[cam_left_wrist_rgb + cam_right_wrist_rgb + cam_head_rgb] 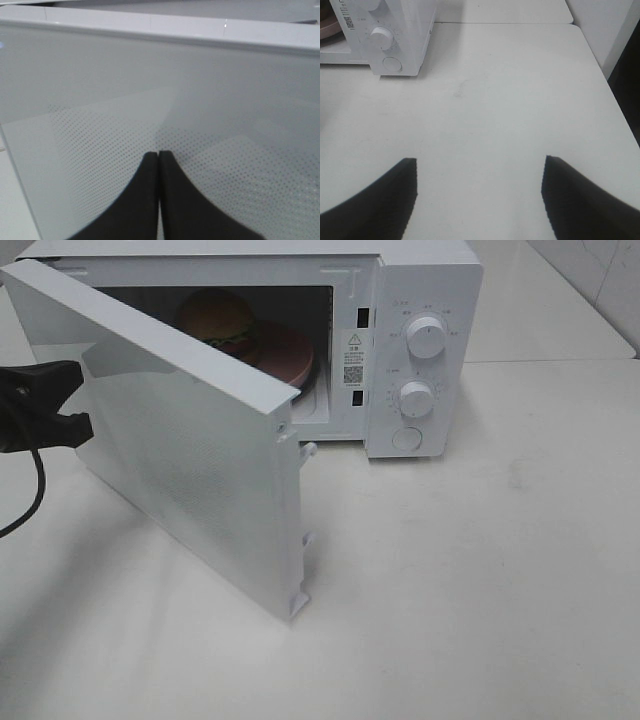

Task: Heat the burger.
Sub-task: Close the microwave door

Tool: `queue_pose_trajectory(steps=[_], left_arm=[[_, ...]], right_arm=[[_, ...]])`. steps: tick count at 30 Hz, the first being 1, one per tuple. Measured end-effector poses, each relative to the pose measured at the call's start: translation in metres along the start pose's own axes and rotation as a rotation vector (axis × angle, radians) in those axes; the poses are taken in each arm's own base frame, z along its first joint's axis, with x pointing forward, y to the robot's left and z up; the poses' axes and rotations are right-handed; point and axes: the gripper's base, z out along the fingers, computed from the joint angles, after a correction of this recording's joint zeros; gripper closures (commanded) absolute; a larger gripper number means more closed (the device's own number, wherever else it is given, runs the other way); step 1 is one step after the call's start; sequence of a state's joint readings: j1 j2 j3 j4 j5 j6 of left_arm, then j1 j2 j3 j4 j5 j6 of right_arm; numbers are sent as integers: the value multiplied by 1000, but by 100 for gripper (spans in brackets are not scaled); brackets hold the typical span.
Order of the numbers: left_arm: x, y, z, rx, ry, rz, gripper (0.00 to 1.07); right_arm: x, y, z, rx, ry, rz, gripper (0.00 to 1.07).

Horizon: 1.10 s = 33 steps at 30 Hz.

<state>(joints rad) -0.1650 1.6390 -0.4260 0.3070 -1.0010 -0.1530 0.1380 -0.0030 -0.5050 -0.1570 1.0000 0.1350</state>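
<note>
Your left tool (158, 156) is closed, its two black fingers (140, 200) pressed flat together with nothing between them. The tips sit right up at the outer face of the microwave door (190, 430), over its dotted window panel; whether they actually press on it you cannot tell from these views. In the high view this tool is near the door's hinge end, on the far left.

Your right tool (479, 167) is wide open and holds nothing. It hangs above bare counter (480, 590), well apart from the microwave (425, 300), facing its control panel with the two round knobs (427, 337) and the round button (406, 438).

The door stands swung out towards you, hinged on the left, its latch edge pointing forward.

The burger (222, 322) sits upright inside the open cavity, dome of the bun on top and the green, red and yellow layers showing below it. It is round, so it has no clear long axis other than its vertical stack. It rests on the pink plate (285, 355), towards the plate's left part, and the door's top edge hides its lower left.

From your left tool, the burger lies on the other side of the door, deeper in and to the right. From your right tool it is well away, inside the microwave.
</note>
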Motion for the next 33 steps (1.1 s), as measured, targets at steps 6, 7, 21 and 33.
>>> queue_pose_trajectory(steps=[6, 7, 21, 33], left_arm=[[-3, -5, 11, 34, -12, -7, 107], [-4, -10, 18, 57, -18, -3, 107], [-6, -45, 54, 86, -7, -51, 107], [-13, -79, 86, 12, -42, -47, 107]], right_arm=[[0, 0, 0, 0, 0, 0, 39], [0, 0, 0, 0, 0, 0, 39], [0, 0, 0, 0, 0, 0, 39], [0, 0, 0, 0, 0, 0, 39]])
